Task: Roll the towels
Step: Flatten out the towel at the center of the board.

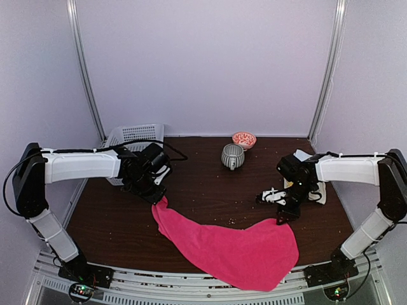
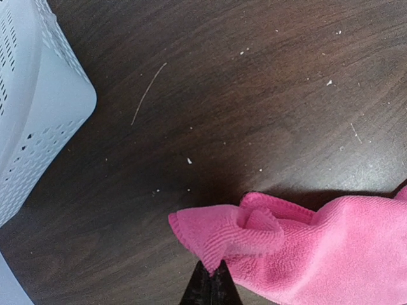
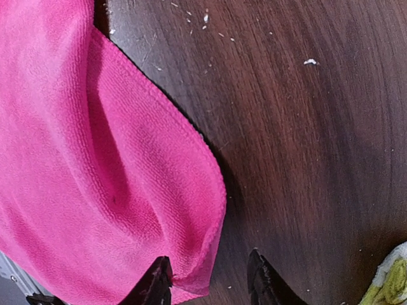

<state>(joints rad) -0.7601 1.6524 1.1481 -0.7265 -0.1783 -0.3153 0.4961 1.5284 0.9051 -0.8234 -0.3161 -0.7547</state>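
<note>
The pink towel (image 1: 235, 248) sprawls at 6 o'clock on the tabletop (image 1: 203, 184). The left tool (image 2: 210, 283) seems clenched on its 10 o'clock corner; the right tool (image 3: 210, 273) gapes released. Grip the opposite corner, then pull flat.

One pink towel (image 1: 235, 251) is lying at the bottom middle of the top view, and one white cloth (image 1: 316, 189) is peeking out at the right. One white basket (image 1: 137, 135) is sitting at the upper left, while one grey cup (image 1: 232, 155) and one little red bowl (image 1: 244, 139) are standing near the top middle. Two arms are reaching in, the left arm (image 1: 82, 165) and the right arm (image 1: 346, 170).
</note>
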